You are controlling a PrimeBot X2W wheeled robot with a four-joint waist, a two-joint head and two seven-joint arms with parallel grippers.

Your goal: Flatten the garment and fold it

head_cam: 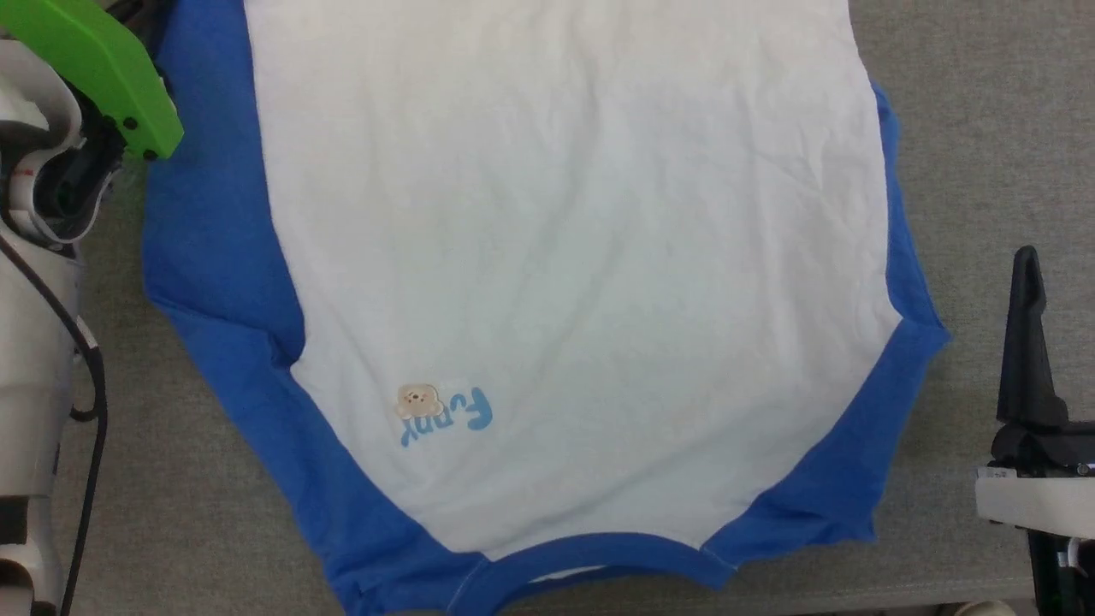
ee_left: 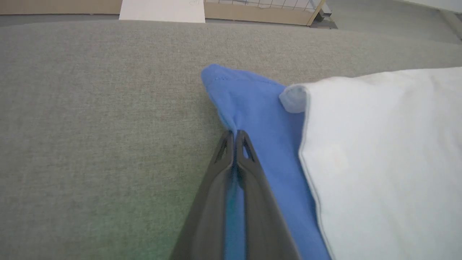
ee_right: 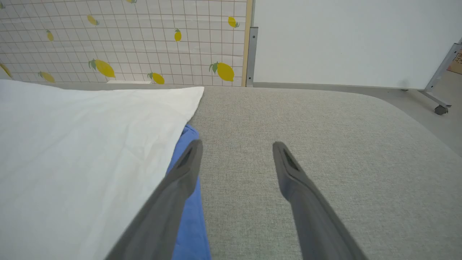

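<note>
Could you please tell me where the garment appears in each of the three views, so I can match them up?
Head view: the garment fills the middle, collar at the bottom edge.
Left wrist view: right half, its blue sleeve pinched in the left gripper at centre.
Right wrist view: left side, beside the open right gripper.
Shared landmark: the grey cloth surface under it.

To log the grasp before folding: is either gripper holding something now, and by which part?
The left gripper is shut on the garment, pinching the edge of its blue sleeve. The right gripper is open beside the garment and holds nothing.
</note>
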